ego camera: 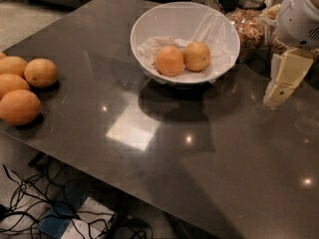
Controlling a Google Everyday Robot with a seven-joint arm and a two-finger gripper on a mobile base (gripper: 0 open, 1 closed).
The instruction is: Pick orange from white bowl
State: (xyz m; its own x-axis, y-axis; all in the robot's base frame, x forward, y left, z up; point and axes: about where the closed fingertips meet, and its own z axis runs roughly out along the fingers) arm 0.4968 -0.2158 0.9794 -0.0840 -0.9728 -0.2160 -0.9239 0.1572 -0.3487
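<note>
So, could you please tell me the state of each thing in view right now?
orange: in the white bowl, beside the redder orange, not gripped.
redder orange: in the bowl, on paper.
white bowl: upright on the table, paper-lined.
claw: over the table, right of the bowl, apart from it.
cluster of oranges: at the table's left edge.
glass jars: upright, holding nuts.
</note>
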